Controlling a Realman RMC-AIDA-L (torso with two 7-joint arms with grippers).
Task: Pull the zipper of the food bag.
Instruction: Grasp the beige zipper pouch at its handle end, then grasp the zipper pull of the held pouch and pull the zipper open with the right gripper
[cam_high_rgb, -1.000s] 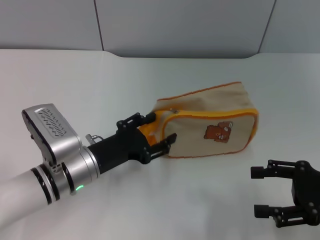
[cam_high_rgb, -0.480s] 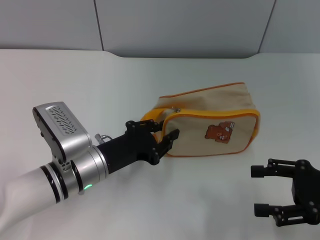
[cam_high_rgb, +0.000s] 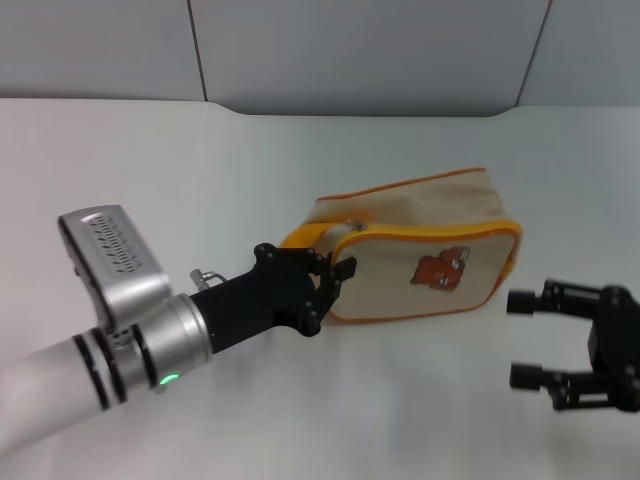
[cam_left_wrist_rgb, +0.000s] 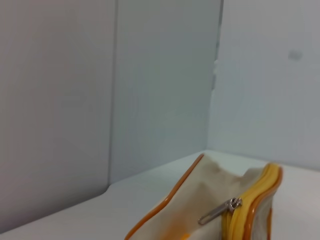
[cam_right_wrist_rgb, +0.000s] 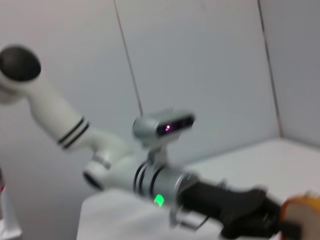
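The food bag (cam_high_rgb: 430, 215) is a beige pouch with orange piping and a brown bear picture (cam_high_rgb: 440, 270); it lies on the white table right of centre. The yellow-orange zipper (cam_high_rgb: 430, 236) runs along its top front edge, with the silver pull tab (cam_high_rgb: 352, 226) at the left end. My left gripper (cam_high_rgb: 328, 278) is closed against the bag's left end, by the orange loop handle (cam_high_rgb: 300, 238). The left wrist view shows the pull tab (cam_left_wrist_rgb: 220, 211) and the zipper (cam_left_wrist_rgb: 250, 205) close up. My right gripper (cam_high_rgb: 521, 338) is open and empty, just right of the bag.
The white table (cam_high_rgb: 200, 170) runs back to grey wall panels (cam_high_rgb: 350, 50). My left arm (cam_high_rgb: 120, 330) reaches in from the lower left and also shows in the right wrist view (cam_right_wrist_rgb: 150, 175).
My left gripper has closed in on the bag's left end, and the bag has shifted slightly right. My right gripper has moved up the head view, nearer the bag's right end, still open.
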